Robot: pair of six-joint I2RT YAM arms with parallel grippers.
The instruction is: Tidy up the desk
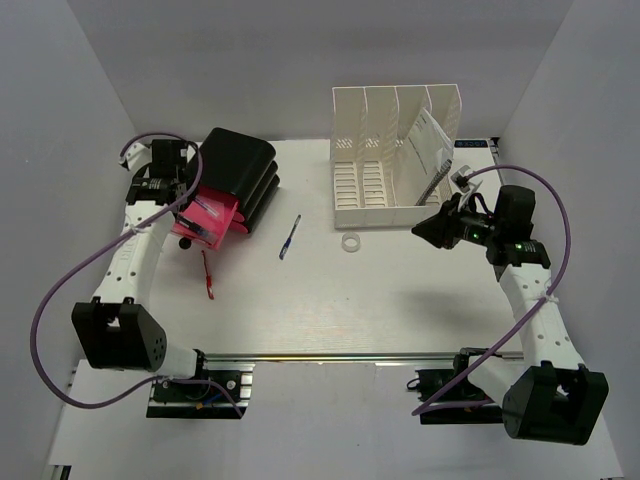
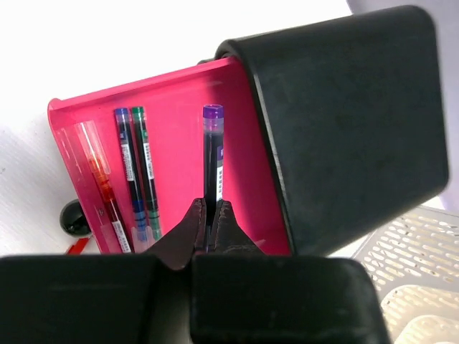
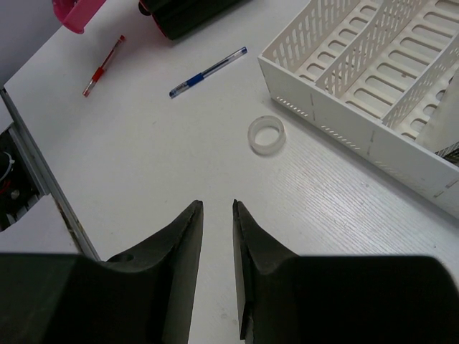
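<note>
My left end effector (image 2: 211, 223) is at the pink tray (image 2: 172, 93), which sticks out from under the black case (image 2: 344, 115). Its fingers are pressed together on the lower end of the purple-capped pen (image 2: 213, 161), which is held above the tray floor. A blue pen (image 2: 128, 165), a green pen (image 2: 145, 168) and a red pen (image 2: 104, 193) lie side by side further along the same tray, apart from my fingers.

My right end effector (image 3: 217, 209) hangs over the white surface (image 3: 143, 165) with its jaws a narrow way apart; nothing is between them and they touch nothing. Ahead of it on the surface lie a clear tape ring (image 3: 266, 136), a blue ballpoint (image 3: 208, 72) and a red ballpoint (image 3: 104, 66). The white slotted file rack (image 3: 358, 79) stands just beside the ring. The surface spreads out between both my arms.
</note>
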